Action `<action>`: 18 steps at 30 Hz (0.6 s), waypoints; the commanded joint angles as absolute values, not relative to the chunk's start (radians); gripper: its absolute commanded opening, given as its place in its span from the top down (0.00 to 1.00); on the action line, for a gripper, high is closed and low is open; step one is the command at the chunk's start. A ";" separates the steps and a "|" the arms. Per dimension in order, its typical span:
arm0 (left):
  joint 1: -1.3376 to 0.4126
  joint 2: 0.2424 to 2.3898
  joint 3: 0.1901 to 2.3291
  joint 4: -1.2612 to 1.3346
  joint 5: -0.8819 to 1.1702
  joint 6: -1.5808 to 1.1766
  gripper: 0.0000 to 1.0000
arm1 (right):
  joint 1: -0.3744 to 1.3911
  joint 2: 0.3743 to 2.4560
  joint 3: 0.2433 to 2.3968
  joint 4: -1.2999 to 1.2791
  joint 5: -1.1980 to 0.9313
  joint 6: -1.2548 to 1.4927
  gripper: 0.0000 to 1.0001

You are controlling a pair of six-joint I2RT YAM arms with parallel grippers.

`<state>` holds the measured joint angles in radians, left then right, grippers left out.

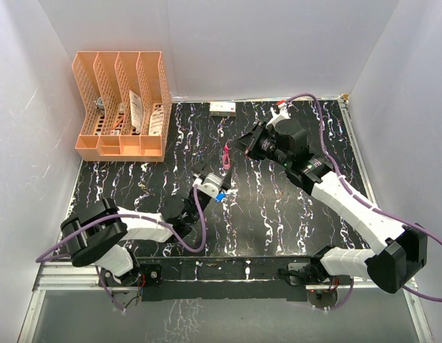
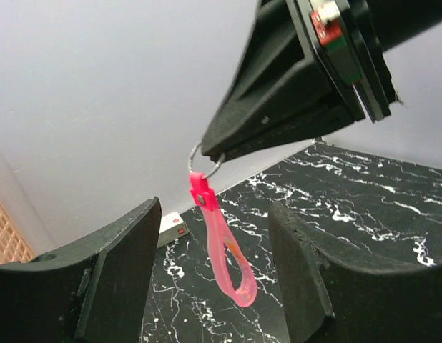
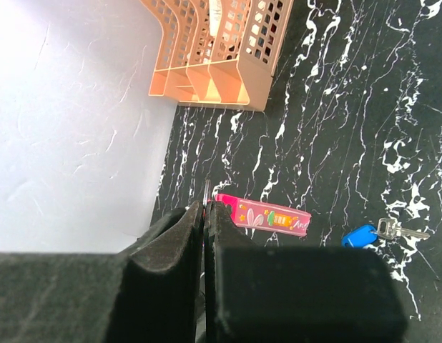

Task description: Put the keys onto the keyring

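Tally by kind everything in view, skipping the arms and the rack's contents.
1 keyring, with pink strap
1 blue-headed key; the silvery piece beside it could be its blade or a second key
1 orange file rack
1 small white box
Total: 4 for certain

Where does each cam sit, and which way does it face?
Top: above, behind the bases, looking down on table; both arms show.
Left wrist: faces back wall, at right gripper pinching keyring; own fingers show.
Right wrist: looks down at blue key; own shut fingers show.
Shared: keyring, all three.
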<state>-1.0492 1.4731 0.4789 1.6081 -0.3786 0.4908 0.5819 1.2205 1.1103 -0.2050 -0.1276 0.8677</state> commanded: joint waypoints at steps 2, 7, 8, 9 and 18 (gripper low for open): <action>-1.046 1.510 0.532 1.751 -0.361 0.515 0.40 | 0.598 1.210 1.135 -0.135 -0.133 0.899 1.00; -1.046 1.541 0.558 1.784 -0.389 0.579 0.40 | 0.613 1.209 1.133 -0.135 -0.130 0.906 1.00; -1.046 1.544 0.561 1.784 -0.390 0.590 0.40 | 0.615 1.208 1.131 -0.135 -0.130 0.908 1.00; -1.047 1.546 0.565 1.784 -0.390 0.597 0.40 | 0.620 1.205 1.128 -0.135 -0.128 0.909 1.00; -1.048 1.557 0.593 1.786 -0.409 0.652 0.47 | 0.642 1.193 1.114 -0.147 -0.111 0.913 1.00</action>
<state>-1.0492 1.5661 0.5579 1.6012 -0.4019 0.6170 0.6334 1.2205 1.1091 -0.2050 -0.1287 0.8993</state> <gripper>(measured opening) 0.554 0.012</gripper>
